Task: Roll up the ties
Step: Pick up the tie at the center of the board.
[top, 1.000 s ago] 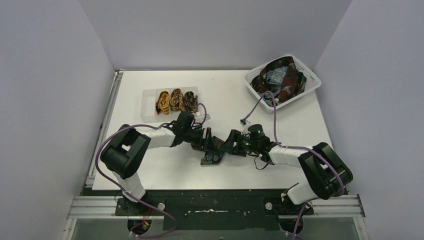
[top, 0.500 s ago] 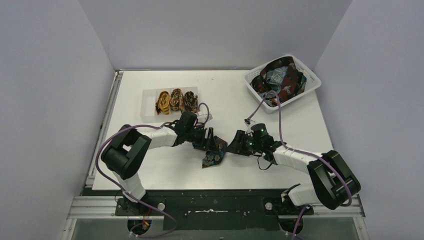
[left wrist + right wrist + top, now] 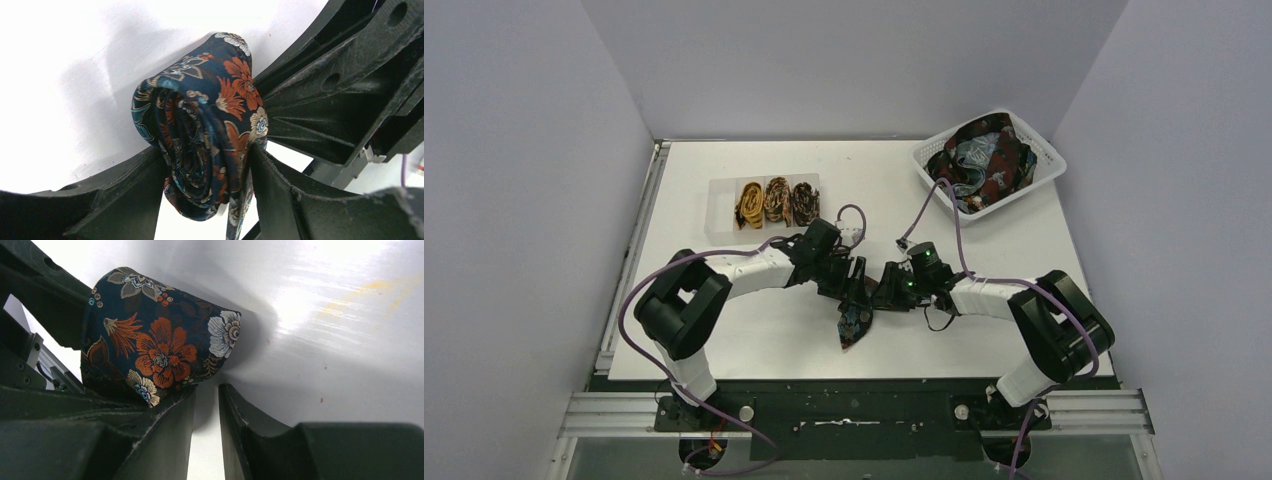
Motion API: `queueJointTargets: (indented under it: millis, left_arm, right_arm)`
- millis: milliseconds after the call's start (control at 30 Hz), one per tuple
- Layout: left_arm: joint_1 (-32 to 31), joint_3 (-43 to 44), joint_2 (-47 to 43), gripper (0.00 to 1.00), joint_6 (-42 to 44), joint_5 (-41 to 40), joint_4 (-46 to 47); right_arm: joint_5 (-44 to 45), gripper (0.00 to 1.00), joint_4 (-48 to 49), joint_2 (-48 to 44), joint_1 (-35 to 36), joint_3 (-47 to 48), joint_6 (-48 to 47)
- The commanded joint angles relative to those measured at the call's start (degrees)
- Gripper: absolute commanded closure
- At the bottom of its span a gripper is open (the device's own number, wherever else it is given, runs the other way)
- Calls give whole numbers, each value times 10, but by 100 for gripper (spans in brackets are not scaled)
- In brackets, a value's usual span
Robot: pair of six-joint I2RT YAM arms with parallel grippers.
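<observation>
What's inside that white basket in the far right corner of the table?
A tangled heap of loose ties, dark, red and teal, fills the white basket. Whatever lies beneath the top layer is covered.

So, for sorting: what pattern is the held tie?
Tie: navy, orange and white flowers; best in right wrist view.

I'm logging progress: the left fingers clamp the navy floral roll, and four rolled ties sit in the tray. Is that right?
Not quite. The tray holds three rolled ties, not four, as the top external view shows. The left fingers do clamp the navy floral roll.
</observation>
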Motion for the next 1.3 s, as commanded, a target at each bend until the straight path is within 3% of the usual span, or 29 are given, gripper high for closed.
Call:
queueJointTargets:
  millis: [0,100,200,433,700,1067,1267]
  left_arm:
    - [-19,42,13,42,19,-66,-57]
    - [-22,43,15,46,12,-74,-50]
    - [-22,36,17,57,3,-73,-34]
    - [-22,26,16,65,-8,-59,-3]
    - [-16,15,0,100,-11,-47,16]
    - [-5,20,-24,100,-2,-59,1]
    - [-1,38,-56,100,6,-94,-37]
  right_arm:
    - [45,72,-38,9,8,24,-2]
    - [60,71,-50,4,6,21,-6]
    - [50,68,-49,8,5,19,-15]
    - [35,64,-59,12,-7,17,-42]
    - [13,62,-85,-5,-29,24,-69]
    - [54,58,-103,-115,-73,3,-73]
    - [57,57,-105,-132,-100,-7,-70]
